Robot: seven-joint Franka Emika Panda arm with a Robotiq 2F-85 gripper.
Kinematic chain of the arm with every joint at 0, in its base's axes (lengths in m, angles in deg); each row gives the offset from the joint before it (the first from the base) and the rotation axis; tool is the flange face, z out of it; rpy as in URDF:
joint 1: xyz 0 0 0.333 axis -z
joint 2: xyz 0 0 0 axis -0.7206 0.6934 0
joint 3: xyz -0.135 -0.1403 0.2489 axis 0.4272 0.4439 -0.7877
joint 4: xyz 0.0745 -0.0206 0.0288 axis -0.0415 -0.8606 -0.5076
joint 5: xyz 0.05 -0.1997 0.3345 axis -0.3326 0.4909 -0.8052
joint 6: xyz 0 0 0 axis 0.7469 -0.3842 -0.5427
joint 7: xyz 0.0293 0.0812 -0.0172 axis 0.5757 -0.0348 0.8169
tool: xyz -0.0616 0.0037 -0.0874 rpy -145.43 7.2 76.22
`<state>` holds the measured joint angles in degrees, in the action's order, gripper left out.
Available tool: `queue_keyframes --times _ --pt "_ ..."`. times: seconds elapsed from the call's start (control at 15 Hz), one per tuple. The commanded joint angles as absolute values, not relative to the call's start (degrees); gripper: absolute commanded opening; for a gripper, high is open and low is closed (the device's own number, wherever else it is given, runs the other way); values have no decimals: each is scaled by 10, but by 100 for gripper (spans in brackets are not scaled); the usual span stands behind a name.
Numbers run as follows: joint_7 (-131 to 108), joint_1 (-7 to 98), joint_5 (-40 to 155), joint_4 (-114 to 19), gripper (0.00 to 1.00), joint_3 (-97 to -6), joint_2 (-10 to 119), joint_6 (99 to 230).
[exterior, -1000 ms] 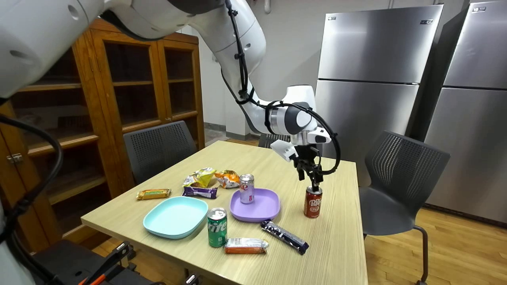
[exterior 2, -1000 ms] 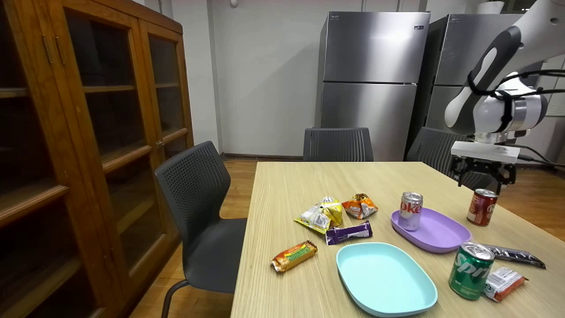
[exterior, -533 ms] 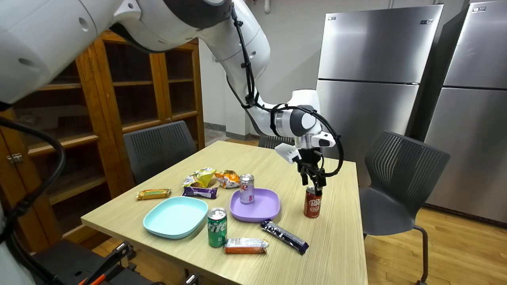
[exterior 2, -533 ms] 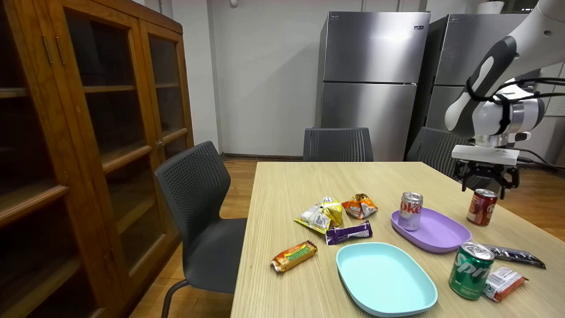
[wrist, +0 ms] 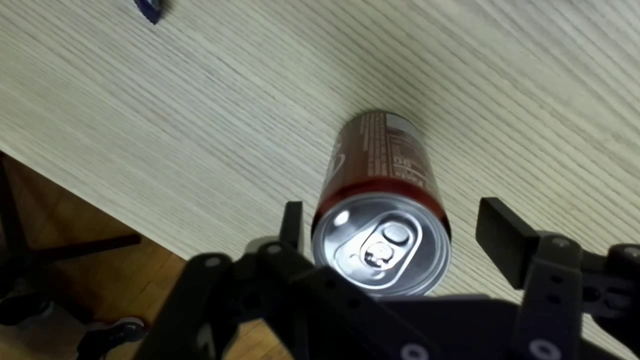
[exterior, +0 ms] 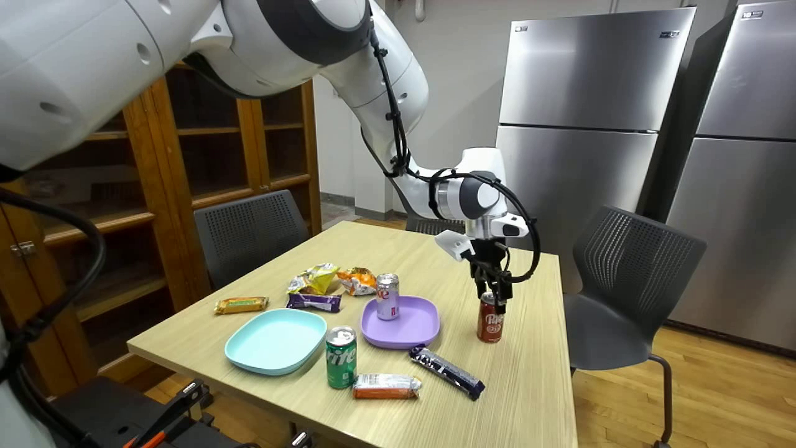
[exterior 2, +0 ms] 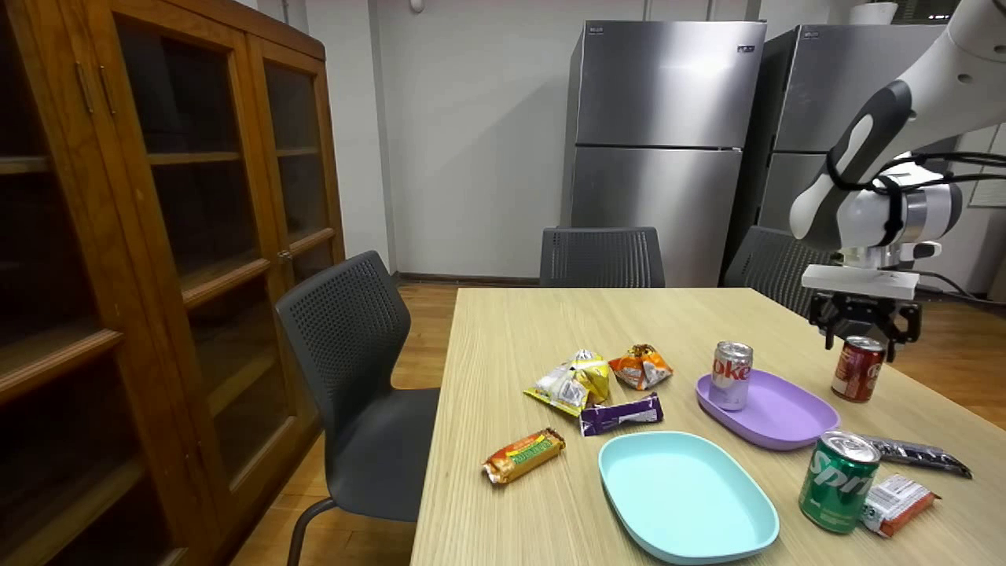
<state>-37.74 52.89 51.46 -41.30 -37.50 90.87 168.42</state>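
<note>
My claw (wrist: 397,231) is spread. In wrist view, its fingers (wrist: 505,242) flank the red can (wrist: 381,200) at nine and three o'clock.

Break room, refrigerators (exterior: 578,186), table (exterior 2: 566,322), office chairs (exterior 2: 346,338)

In an exterior view your jaws are hiding part of the red can (exterior: 489,328), while the wrist view's top edge is cutting off a dark blue object (wrist: 149,7).

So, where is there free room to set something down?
Bare: tabletop between orange snack bag and far chair; strip between purple plate and Dr Pepper can, near gripper. Crowded: around Sprite can, between teal plate and wrapped bar.
</note>
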Motion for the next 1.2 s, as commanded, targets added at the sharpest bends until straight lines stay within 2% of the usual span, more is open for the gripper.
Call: queue_keyframes --times 0.0,0.13,0.2,1.13 --pt "-389 536 507 -380 58 -379 921 1656" --pt "-391 534 508 -385 42 -377 914 1659" --pt "-393 531 510 -391 40 -375 907 1664" --pt "-404 461 522 -528 39 -377 791 1728"
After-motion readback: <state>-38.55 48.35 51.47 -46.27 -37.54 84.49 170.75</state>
